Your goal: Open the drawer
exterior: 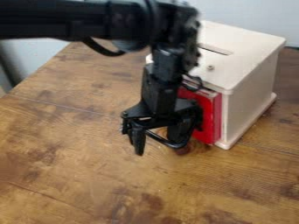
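Pincer (159, 140) spread by red drawer (209, 116) (black loop handle (177, 142))

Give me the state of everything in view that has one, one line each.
Drawer: looks shut or nearly so, front partly hidden.
Claw: open, pointing down by the handle.
Wire handle: partly hidden; whether touched, cannot tell.
Wooden casing: upright on the table.
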Tool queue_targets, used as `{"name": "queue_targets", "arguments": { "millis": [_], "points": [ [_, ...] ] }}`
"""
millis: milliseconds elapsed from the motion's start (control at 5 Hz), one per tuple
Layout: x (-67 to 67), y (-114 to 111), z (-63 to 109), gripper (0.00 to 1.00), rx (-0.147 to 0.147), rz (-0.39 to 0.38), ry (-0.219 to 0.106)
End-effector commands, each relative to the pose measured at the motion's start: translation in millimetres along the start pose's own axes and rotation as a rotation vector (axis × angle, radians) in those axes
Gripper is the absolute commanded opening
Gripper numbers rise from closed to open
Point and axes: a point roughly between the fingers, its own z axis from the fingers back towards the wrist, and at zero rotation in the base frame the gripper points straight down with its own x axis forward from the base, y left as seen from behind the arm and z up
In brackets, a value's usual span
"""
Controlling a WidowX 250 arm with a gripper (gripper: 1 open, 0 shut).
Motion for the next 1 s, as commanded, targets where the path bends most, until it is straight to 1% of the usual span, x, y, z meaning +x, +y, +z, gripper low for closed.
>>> {"name": "queue_targets", "arguments": {
  "millis": [0, 200, 400, 600, 800],
  "points": [
    [-3.3, -1, 32.5, 1.0, -0.246, -0.013, 0.0],
    [-11.5, 0, 46.3, 1.0, -0.36, -0.016, -0.121],
    [-11.5, -3, 46.6, 1.0, -0.292, -0.021, -0.254],
    [-8.4, -4, 40.1, 1.0, -0.177, -0.038, -0.25],
    [-5.0, -9, 27.6, 1.0, -0.131, 0.007, -0.163]
  ]
}}
